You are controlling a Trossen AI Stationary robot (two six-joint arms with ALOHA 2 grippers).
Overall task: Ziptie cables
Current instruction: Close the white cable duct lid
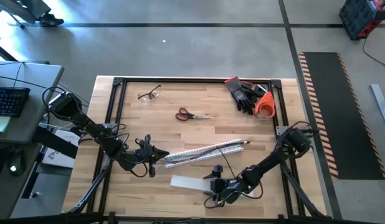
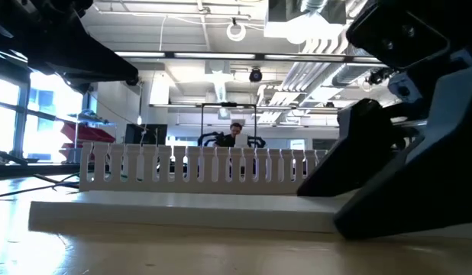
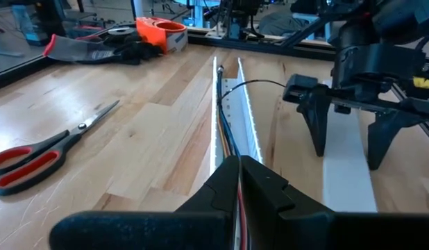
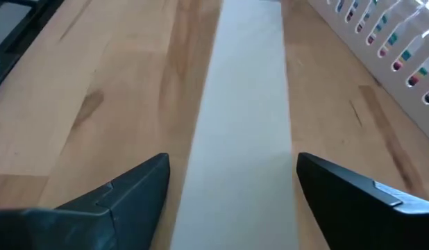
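While the light wooden table (image 1: 199,134) fills the middle of the high view inside a black frame (image 1: 118,84), grey concrete floor lies all around it, with a striped mat (image 1: 329,112) at the right and a desk with a keyboard (image 1: 9,99) at the far left. Across the table at low height, a big workshop hall with ceiling pipes and lamps shows beyond, and a person (image 2: 236,134) sits far off at centre.

Along the table's upper edge lie safety glasses (image 1: 149,94), red-handled scissors (image 1: 191,114), black gloves (image 1: 245,94) and an orange tape dispenser (image 1: 265,104). That leaves a broad bare stretch of wood between them and the white slotted duct (image 1: 202,152), which runs slantwise across the lower middle.

The cables (image 3: 227,135) lie in the duct, running its length, and the ziptie (image 3: 259,84) arches as a thin black line from the duct's far part toward the right arm. The left gripper (image 1: 150,155) sits at the duct's left end with its fingers pressed together; whether they pinch the cables I cannot tell.

Below the duct, near the table's lower edge, the flat white cover strip (image 1: 191,182) lies apart from it. The right gripper (image 4: 232,180) stands over the strip's middle part, fingers spread wide on either side of it, holding nothing.
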